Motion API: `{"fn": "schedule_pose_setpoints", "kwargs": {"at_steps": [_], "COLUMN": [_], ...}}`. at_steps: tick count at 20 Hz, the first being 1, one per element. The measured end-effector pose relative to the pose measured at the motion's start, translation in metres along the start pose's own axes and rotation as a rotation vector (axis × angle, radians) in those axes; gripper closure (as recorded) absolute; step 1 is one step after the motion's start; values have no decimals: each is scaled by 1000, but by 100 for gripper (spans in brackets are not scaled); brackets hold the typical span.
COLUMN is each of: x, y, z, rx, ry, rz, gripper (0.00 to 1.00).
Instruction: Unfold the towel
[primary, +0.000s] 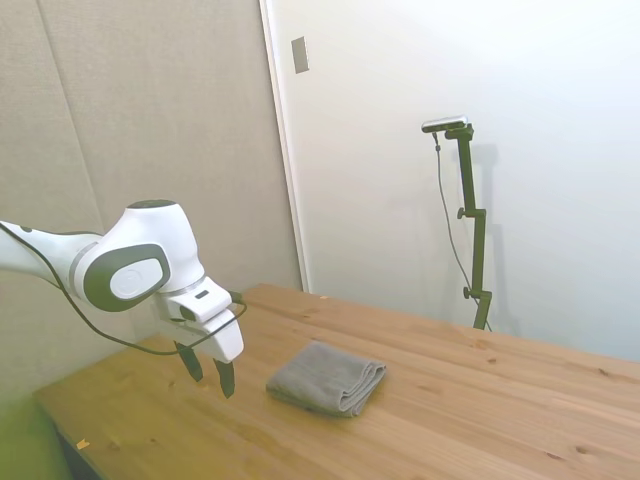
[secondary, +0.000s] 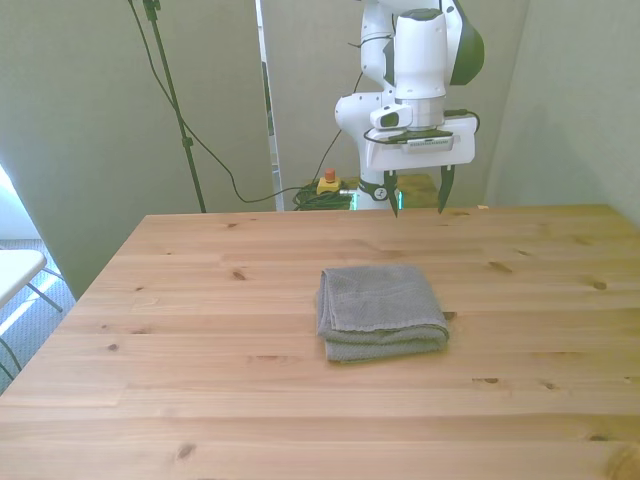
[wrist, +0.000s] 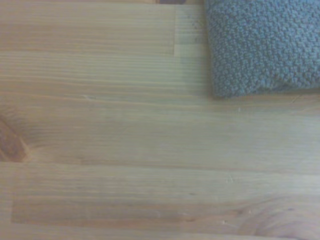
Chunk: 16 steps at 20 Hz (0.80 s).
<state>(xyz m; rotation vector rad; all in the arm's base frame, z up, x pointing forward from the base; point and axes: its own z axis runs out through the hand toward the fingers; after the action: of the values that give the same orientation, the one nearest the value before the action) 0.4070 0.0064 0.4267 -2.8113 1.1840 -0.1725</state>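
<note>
The grey towel (primary: 327, 377) lies folded in a thick flat pad near the middle of the wooden table (primary: 500, 400). In the front view the towel (secondary: 381, 308) shows stacked layers along its near edge. My gripper (primary: 207, 370) hangs open above the table, to the left of the towel in the side view, with nothing between its fingers. In the front view the gripper (secondary: 418, 193) hovers beyond the towel, near the table's far edge. The wrist view catches one corner of the towel (wrist: 262, 45) on bare wood.
A red and yellow button device (secondary: 327, 181) and cables lie by my base behind the table. Walls stand close behind the table's far side.
</note>
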Motion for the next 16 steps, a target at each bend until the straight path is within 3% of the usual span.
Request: {"fn": "schedule_pose_setpoints", "kwargs": {"at_steps": [5, 10, 16], "x": [26, 141, 241], "y": [13, 62, 104], "z": [6, 9, 34], "rx": [-3, 20, 100], "ry": [-9, -24, -150], "rz": [56, 193, 264], "gripper": [0, 0, 0]}}
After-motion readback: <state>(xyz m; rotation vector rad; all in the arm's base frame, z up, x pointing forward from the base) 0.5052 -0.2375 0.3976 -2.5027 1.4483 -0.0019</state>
